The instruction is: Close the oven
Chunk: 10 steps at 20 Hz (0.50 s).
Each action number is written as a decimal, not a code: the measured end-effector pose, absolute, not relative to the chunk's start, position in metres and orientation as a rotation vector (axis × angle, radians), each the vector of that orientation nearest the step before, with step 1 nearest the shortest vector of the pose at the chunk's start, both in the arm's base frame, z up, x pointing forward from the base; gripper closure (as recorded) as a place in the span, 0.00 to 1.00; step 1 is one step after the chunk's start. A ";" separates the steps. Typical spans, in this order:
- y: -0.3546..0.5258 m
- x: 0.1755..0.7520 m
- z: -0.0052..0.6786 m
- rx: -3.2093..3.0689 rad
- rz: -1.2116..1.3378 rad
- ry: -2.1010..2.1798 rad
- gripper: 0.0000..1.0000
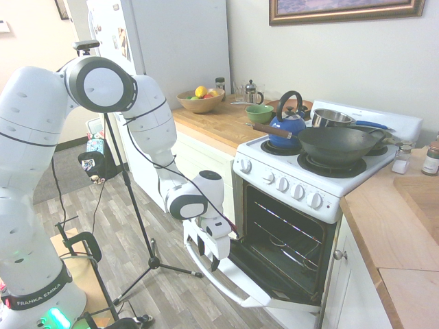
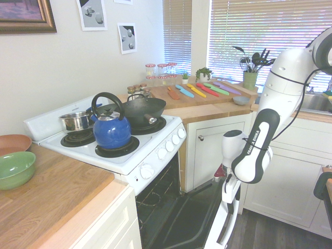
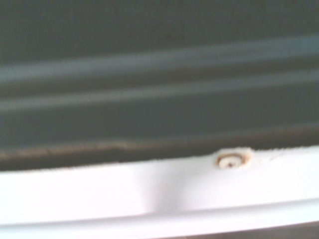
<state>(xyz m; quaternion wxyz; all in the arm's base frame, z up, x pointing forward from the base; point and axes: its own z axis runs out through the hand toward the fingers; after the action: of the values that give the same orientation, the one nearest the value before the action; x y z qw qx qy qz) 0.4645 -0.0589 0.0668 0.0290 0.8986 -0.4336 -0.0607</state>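
The kettle, pan and wok sit on burners. Left of them in the first exterior view, the wooden counter holds a green bowl, a French press and a fruit bowl. In the second exterior view, colored knives lie near a potted plant.
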 end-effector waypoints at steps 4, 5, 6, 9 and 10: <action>-0.058 0.464 0.053 2.794 -0.192 -1.279 0.00; -0.056 0.465 0.049 2.809 -0.172 -1.263 0.00; -0.055 0.468 0.044 2.824 -0.138 -1.254 0.00; -0.047 0.470 0.031 2.859 -0.038 -1.239 0.00; -0.044 0.469 0.031 2.865 -0.018 -1.239 0.00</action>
<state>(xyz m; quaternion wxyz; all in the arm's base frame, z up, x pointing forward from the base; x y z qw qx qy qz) 0.4693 -0.0443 0.0308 0.0099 0.9178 -0.3968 -0.0058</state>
